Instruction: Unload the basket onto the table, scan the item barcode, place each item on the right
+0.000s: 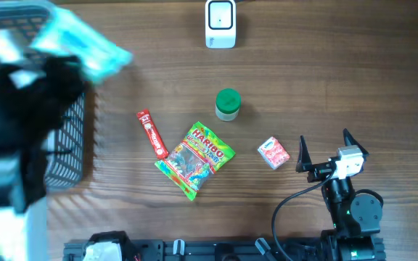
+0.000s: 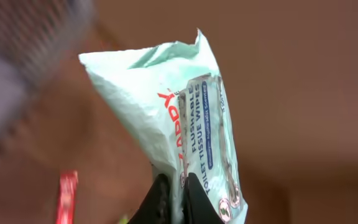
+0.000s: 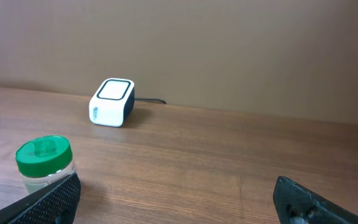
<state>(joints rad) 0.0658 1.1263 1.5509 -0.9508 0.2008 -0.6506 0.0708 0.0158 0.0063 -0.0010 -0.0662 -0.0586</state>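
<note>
The left jaws are clamped on the bottom edge of the pack of wipes, whose long axis runs straight up away from them, printed label facing the wrist camera. No barcode shows. The pack hangs mostly above the table, just right of the basket, well to the left of the scanner. The right jaws stand wide open and empty, nearer the scanner's front, holding nothing.
</note>
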